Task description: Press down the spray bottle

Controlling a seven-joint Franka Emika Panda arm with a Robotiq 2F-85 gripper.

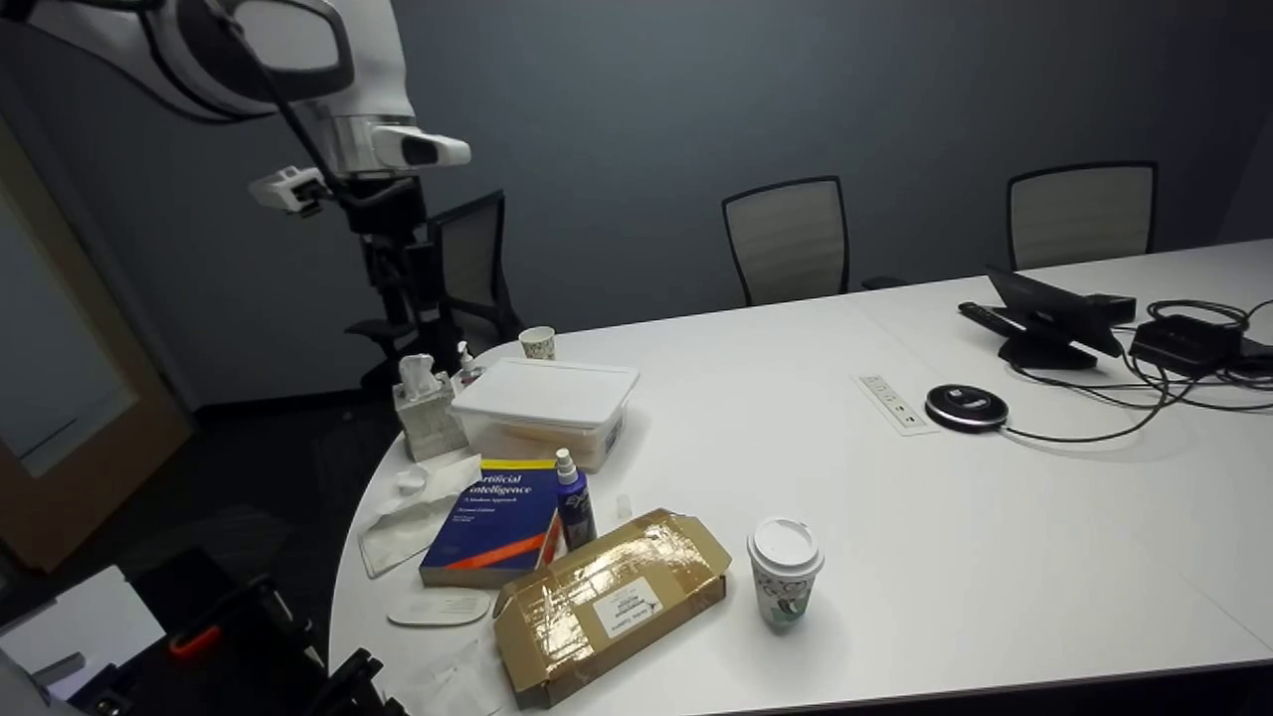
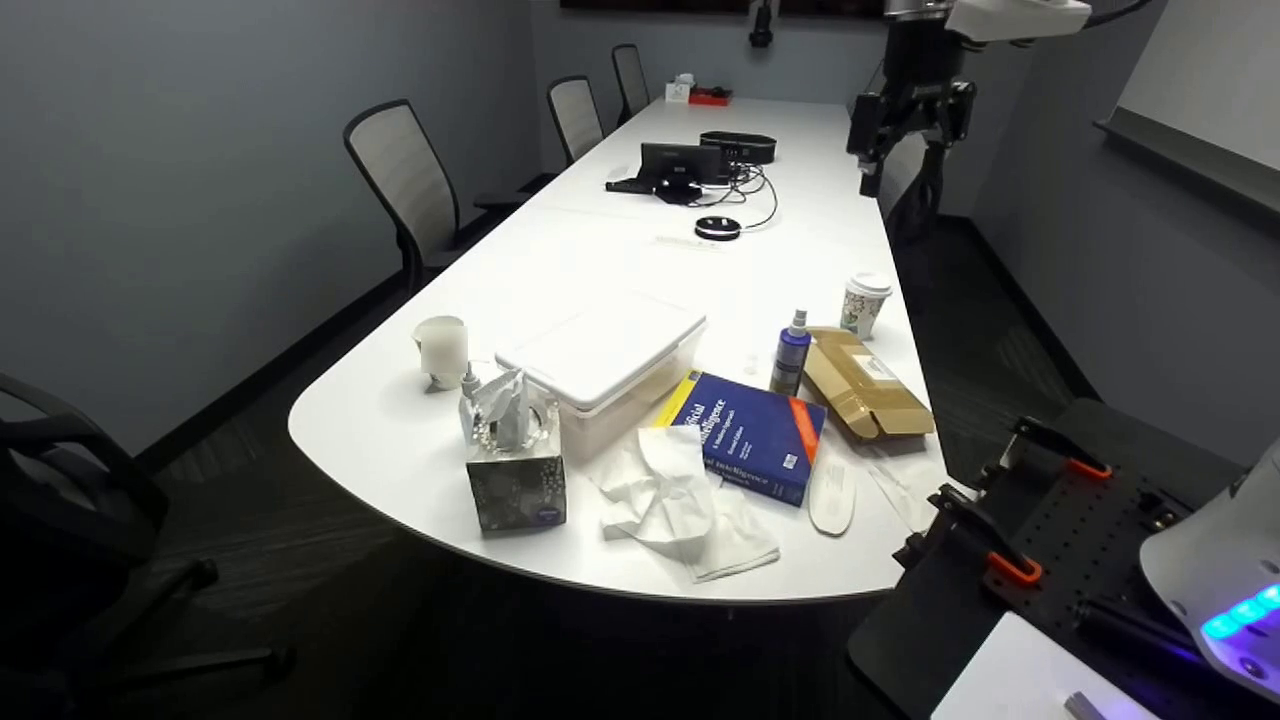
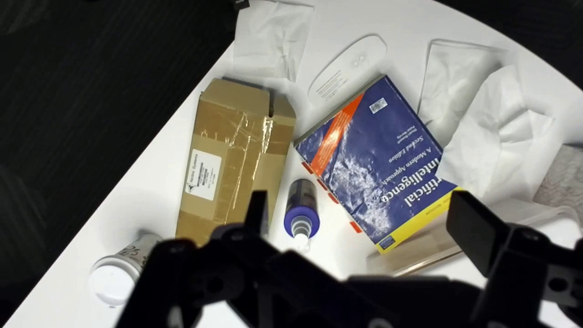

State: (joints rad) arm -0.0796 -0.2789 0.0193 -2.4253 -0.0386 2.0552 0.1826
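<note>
The spray bottle [image 1: 575, 509] is purple with a pale spray head. It stands upright between the book and the cardboard box, and also shows in an exterior view [image 2: 789, 362] and the wrist view [image 3: 301, 207]. A smaller clear bottle with a white pump [image 1: 467, 366] stands behind the tissue box, partly hidden; an exterior view shows only its pump top [image 2: 470, 382]. My gripper [image 3: 364, 218] is open and empty, its fingers wide apart, high above the table in both exterior views [image 1: 413, 323] [image 2: 905, 165]. In the wrist view the spray bottle is nearer the left finger.
A cardboard box [image 1: 617, 607], blue book [image 1: 502, 522], lidded plastic box [image 1: 545, 393] and lidded paper cup [image 1: 786, 572] surround the spray bottle. A small clear cap [image 1: 624, 506] lies beside it. The tissue box [image 2: 515, 470] and crumpled tissues [image 2: 670, 490] are near the rounded table end.
</note>
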